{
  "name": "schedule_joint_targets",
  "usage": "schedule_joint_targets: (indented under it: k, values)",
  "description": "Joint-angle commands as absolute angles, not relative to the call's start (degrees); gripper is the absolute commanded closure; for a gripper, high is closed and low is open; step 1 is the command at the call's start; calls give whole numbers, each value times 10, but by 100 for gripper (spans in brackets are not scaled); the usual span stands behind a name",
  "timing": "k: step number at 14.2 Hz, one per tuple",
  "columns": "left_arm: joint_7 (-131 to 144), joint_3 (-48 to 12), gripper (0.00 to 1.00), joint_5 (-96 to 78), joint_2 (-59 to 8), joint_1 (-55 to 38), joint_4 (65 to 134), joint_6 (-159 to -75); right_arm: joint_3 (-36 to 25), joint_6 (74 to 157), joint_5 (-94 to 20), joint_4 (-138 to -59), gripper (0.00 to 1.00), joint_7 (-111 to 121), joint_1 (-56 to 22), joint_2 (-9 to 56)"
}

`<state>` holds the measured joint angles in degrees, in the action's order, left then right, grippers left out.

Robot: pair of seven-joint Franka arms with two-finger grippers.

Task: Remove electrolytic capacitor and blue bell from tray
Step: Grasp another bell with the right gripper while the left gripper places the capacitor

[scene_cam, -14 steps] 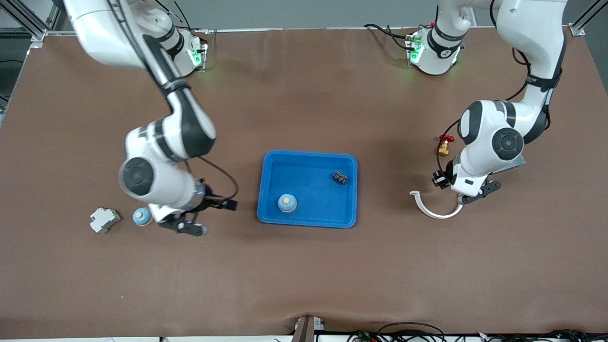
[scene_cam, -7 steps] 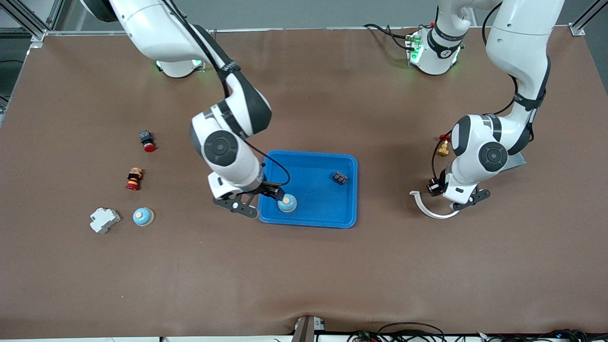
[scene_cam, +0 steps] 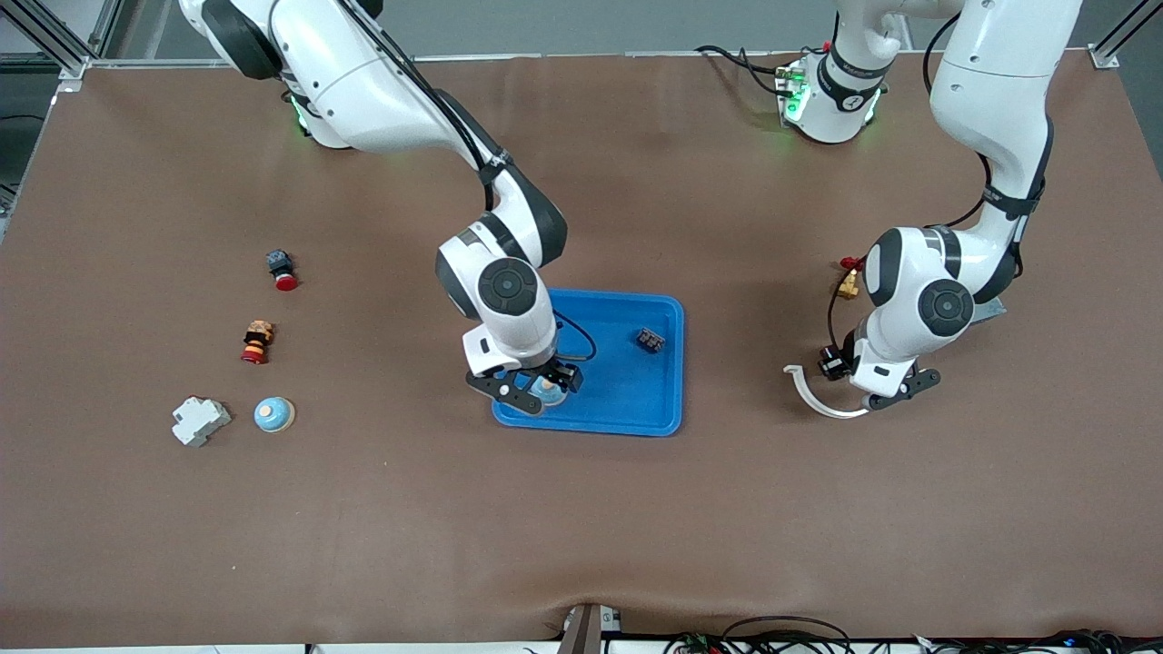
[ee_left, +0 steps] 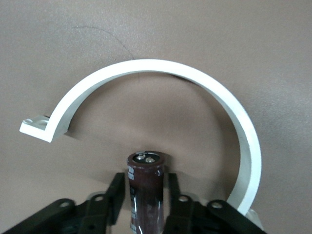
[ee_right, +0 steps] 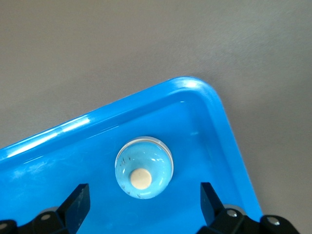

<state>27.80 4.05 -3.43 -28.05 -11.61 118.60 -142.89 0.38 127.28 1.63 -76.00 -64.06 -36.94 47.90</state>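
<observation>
From the front, one blue bell [scene_cam: 549,389] sits in the tray [scene_cam: 627,420] under my wide-open right gripper [scene_cam: 536,392]; a second bell [scene_cam: 273,414] lies out on the counter [scene_cam: 581,527].

My left wrist view shows my left gripper [ee_left: 144,192] around one capacitor [ee_left: 145,187] out on the counter, maybe letting go.

My right wrist view shows the bell ungrabbed.

Blue bell [ee_right: 143,174] in tray [ee_right: 229,146] corner — capacitor [ee_left: 145,187] on its side, outside.

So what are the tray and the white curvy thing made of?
The tray looks like glossy plastic: bright blue, with shiny streaks of light along its rounded rim. The white curved piece looks like matte plastic too, smooth and evenly white with no shine, though its look alone cannot settle that.
</observation>
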Motion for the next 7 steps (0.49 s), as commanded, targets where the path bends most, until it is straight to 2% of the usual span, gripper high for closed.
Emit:
schedule_joint_targets:
  k: [1, 4, 7]
  values:
    - [281, 38, 0, -22, -278, -113, 1176, -1423, -4, 1284, 33, -726, 0, -664, -380, 511]
    - [287, 36, 0, -24, -240, -117, 1154, -1345, -3, 1302, 36, -726, 0, -665, -381, 520]
    - [364, 30, 0, -26, -235, -130, 1052, -1196, -4, 1309, 40, -726, 0, -665, -382, 527]
